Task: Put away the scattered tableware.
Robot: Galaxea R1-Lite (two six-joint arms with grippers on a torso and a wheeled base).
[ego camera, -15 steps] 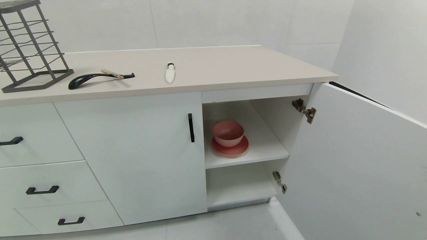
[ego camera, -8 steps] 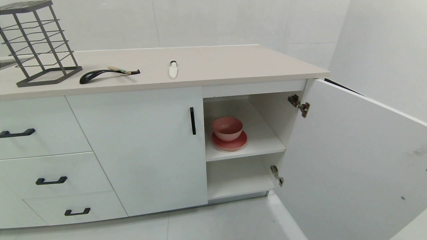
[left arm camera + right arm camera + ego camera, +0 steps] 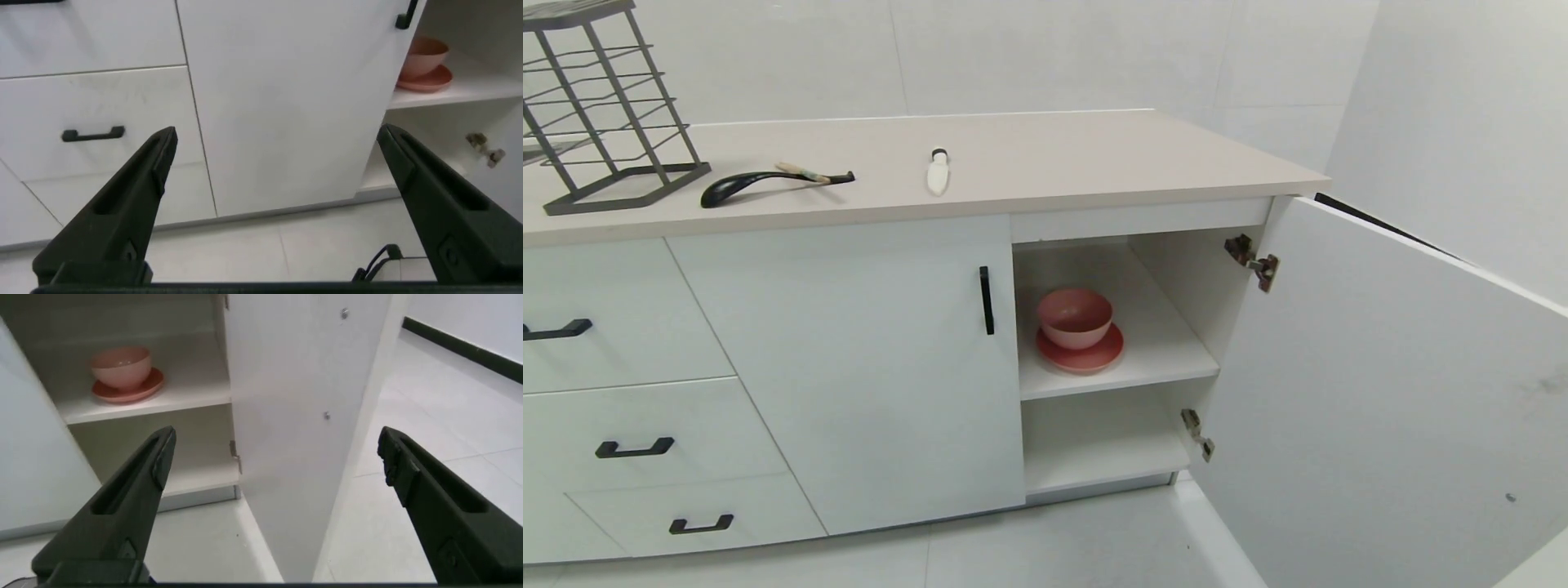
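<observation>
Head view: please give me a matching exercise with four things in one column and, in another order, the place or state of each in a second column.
Things:
1. pink bowl
2. black ladle
3. wire rack
4. right cabinet door

Places or states:
A. swung wide open
B. on the red plate, on the upper shelf
C. lying flat on the countertop
D. standing upright at the countertop's left end

Pairs: 1-B, 2-C, 3-D, 4-A

bowl (image 3: 1074,315): 1
plate (image 3: 1081,361): 1
black spoon (image 3: 727,189): 1
white utensil (image 3: 938,173): 1
wire rack (image 3: 580,14): 1
hinges (image 3: 1252,261): 2
</observation>
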